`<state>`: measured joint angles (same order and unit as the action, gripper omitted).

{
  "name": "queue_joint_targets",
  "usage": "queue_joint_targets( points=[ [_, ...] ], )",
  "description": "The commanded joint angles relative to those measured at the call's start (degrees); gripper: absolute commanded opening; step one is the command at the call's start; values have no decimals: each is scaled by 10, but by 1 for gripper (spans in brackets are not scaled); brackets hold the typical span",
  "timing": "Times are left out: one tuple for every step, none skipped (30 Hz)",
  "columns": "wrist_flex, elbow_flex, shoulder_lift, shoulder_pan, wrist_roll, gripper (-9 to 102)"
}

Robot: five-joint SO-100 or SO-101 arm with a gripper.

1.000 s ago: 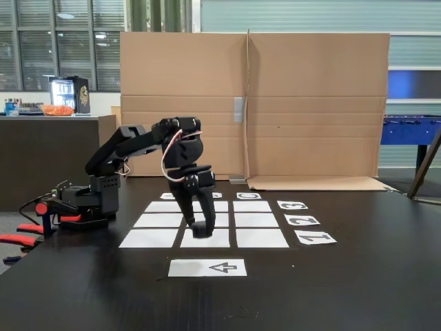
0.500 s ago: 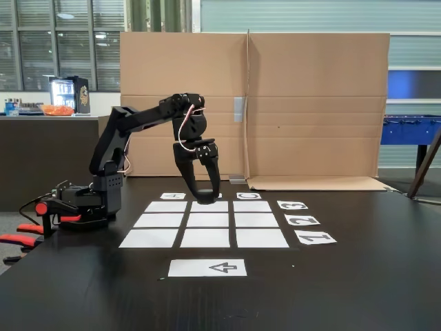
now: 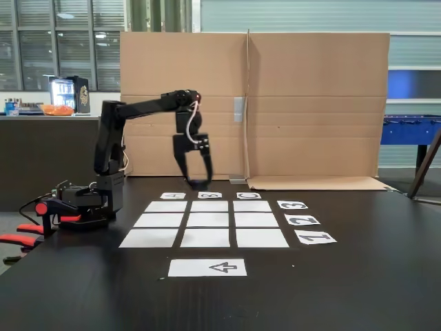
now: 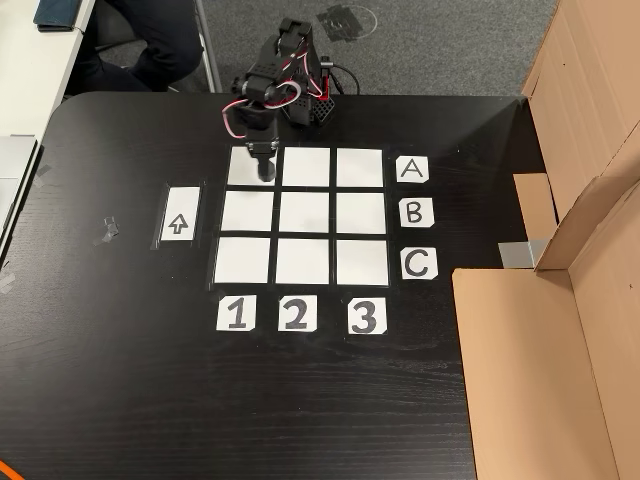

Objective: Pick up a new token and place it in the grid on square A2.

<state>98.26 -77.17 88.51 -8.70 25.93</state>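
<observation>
Dark tabletop fills the near ground in the fixed view, with the arrow sheet (image 3: 207, 267) closest, then the grid (image 3: 205, 222) of nine white squares and its number labels (image 3: 304, 221) to the right. Above the grid's far edge hangs the gripper (image 3: 195, 181), fingers pointing down and seemingly clamped on a dark token (image 3: 198, 183) (too small to be sure). Behind stands a cardboard wall (image 3: 310, 103); from above, the gripper (image 4: 265, 171) hovers over the top-left square, A1 (image 4: 250, 166).

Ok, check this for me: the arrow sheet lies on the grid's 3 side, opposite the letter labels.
Wrong in one respect. The arrow sheet lies on the grid's 1 side, not its 3 side. It is indeed opposite the letter labels, as the other view shows.
</observation>
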Motion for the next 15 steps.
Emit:
queue_joint_targets(
  points=[
    [-2, -37, 81, 19, 13, 15],
    [-2, -54, 103, 25, 17, 15],
    [-2, -67, 121, 29, 18, 15],
    [-2, -81, 139, 33, 20, 15],
    [-2, -95, 153, 38, 24, 15],
    [-2, -111, 165, 41, 29, 15],
    [-3, -126, 177, 47, 32, 15],
    [-4, -145, 189, 53, 38, 15],
    [-9, -164, 205, 60, 42, 15],
    [-12, -185, 221, 67, 50, 15],
    [-16, -207, 236, 74, 60, 15],
    [-17, -224, 248, 80, 67, 15],
    [-18, -244, 263, 88, 76, 15],
    [-21, -265, 281, 96, 84, 15],
    [-23, -286, 301, 104, 93, 15]
  ],
)
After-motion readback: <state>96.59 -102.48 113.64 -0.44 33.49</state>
